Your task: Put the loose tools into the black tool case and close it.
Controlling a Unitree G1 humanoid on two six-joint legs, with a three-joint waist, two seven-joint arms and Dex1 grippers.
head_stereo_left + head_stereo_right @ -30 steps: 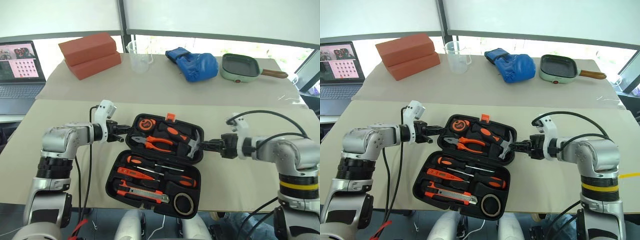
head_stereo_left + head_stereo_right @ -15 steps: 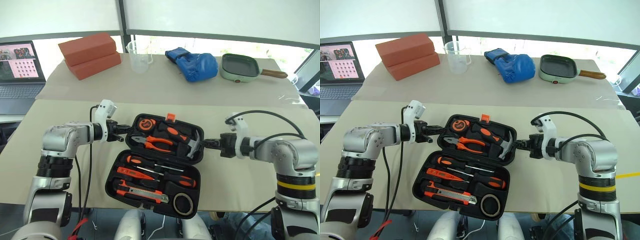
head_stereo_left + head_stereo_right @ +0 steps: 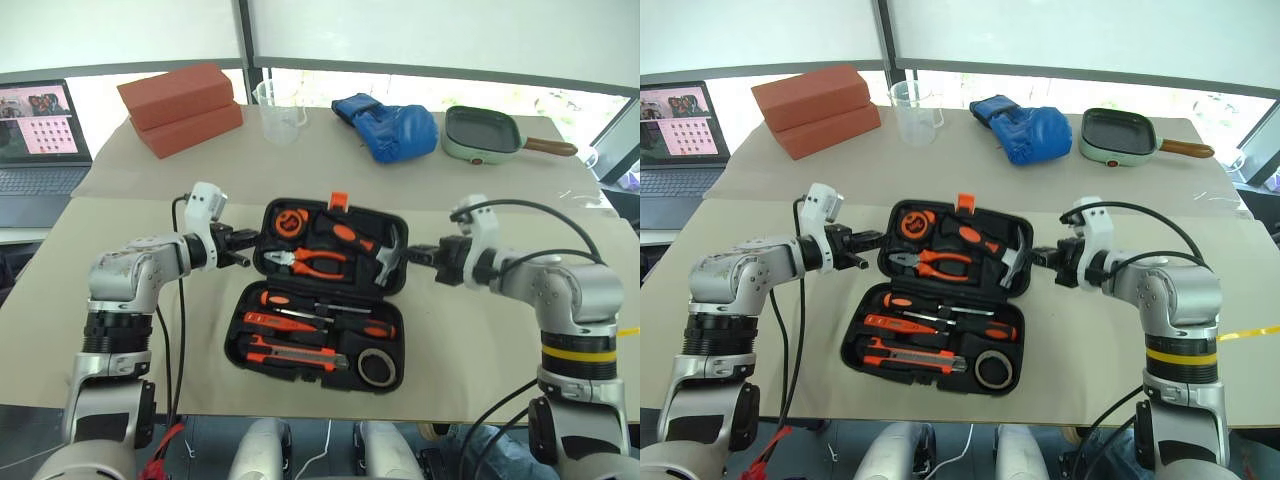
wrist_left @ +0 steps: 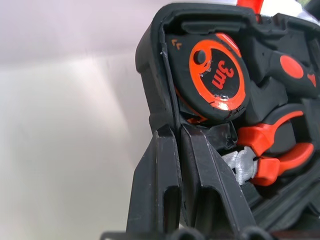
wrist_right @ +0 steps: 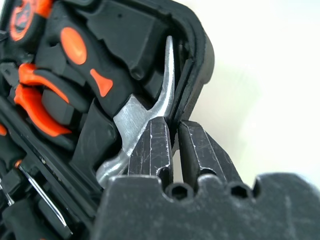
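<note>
Since a second ago my two grippers have tipped the lid of the black tool case (image 3: 330, 290) up off the table; left gripper (image 3: 250, 257) and right gripper (image 3: 414, 258) each pinch a lid edge, tools slotted inside. If either thin grip slips, I reckon the lid drops back

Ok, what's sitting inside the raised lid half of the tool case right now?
Inside the lid of the black tool case: an orange tape measure, orange-handled pliers and a steel-headed hammer. The moulded tray hides what lies beneath them.
</note>
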